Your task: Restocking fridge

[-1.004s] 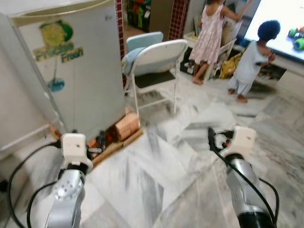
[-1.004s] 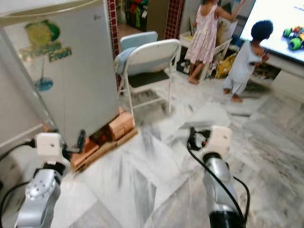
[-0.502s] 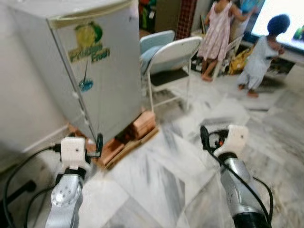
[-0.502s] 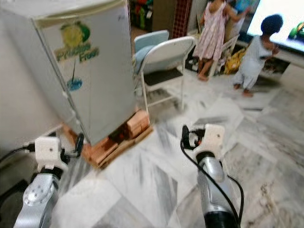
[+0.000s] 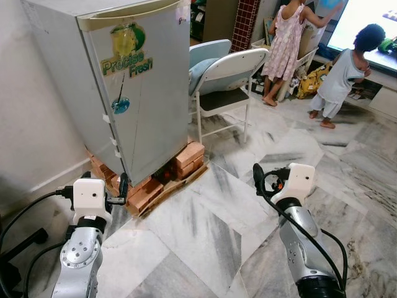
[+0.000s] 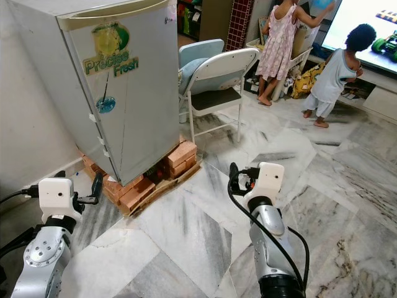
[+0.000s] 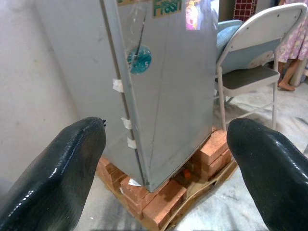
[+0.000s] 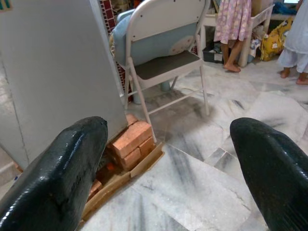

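Observation:
A grey fridge (image 5: 149,93) with a "Precise Fresh" sticker stands ahead on the left, its door closed. It rests on red bricks (image 5: 189,155) and cardboard. My left gripper (image 5: 123,185) is held low in front of the fridge's lower corner, and it is open with nothing between its fingers (image 7: 62,178). The left wrist view looks at the fridge (image 7: 168,72) door edge. My right gripper (image 5: 257,176) hangs over the marble floor to the right of the fridge, open and empty, with wide-set fingers (image 8: 62,178).
A white folding chair (image 5: 226,74) with a blue cushion stands just right of the fridge. Two people (image 5: 285,43) (image 5: 347,68) stand at the back right by a bright screen. A wall (image 5: 31,124) runs along the left. Black cables trail from both arms.
The camera has turned left, so the fridge now sits more central and sharper. Both arms keep the same pose with open fingers.

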Tool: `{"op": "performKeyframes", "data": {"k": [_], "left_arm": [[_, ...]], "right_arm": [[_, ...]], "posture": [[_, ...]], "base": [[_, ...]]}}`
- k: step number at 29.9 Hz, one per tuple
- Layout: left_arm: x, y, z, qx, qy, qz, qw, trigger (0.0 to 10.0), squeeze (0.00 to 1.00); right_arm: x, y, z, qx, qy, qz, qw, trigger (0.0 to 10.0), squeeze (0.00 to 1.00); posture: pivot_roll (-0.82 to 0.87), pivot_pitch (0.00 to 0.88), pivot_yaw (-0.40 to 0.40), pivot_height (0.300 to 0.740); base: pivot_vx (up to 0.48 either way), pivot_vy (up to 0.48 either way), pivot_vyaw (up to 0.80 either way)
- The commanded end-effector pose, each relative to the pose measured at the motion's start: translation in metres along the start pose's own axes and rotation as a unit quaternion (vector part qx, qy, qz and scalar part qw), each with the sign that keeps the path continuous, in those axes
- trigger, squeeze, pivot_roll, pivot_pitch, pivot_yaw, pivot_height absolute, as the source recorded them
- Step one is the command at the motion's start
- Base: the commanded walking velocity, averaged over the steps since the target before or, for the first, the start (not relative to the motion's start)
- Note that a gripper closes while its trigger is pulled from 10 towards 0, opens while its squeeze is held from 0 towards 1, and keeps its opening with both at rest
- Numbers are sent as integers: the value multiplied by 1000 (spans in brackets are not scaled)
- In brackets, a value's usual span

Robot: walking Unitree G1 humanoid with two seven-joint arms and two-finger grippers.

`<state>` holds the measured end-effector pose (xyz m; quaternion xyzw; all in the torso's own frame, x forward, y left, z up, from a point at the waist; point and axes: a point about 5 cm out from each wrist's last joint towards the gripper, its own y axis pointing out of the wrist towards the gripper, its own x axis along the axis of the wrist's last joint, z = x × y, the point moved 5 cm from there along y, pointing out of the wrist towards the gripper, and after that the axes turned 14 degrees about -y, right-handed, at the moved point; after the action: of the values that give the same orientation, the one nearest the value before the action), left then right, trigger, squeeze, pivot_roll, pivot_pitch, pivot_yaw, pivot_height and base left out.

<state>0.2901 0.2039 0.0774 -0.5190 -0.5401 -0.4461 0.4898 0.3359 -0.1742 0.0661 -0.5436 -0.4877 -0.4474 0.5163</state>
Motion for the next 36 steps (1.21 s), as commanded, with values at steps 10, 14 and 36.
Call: {"op": "performKeyframes", "data": {"k": [10,14,36], "left_arm": [[3,2,-4,-7,3,-5,1000,10000,0],[3,2,-4,-7,3,-5,1000,10000,0],[3,2,-4,-7,3,-5,1000,10000,0]], "right_arm": [[6,1,-5,-9,3,-9,1000,10000,0],[6,1,-5,-9,3,-9,1000,10000,0],[6,1,-5,-9,3,-9,1000,10000,0]], "posture": [[66,0,-35,740],[66,0,-35,740],[66,0,-35,740]], "base": [[0,0,0],[0,0,0],[0,0,0]]}}
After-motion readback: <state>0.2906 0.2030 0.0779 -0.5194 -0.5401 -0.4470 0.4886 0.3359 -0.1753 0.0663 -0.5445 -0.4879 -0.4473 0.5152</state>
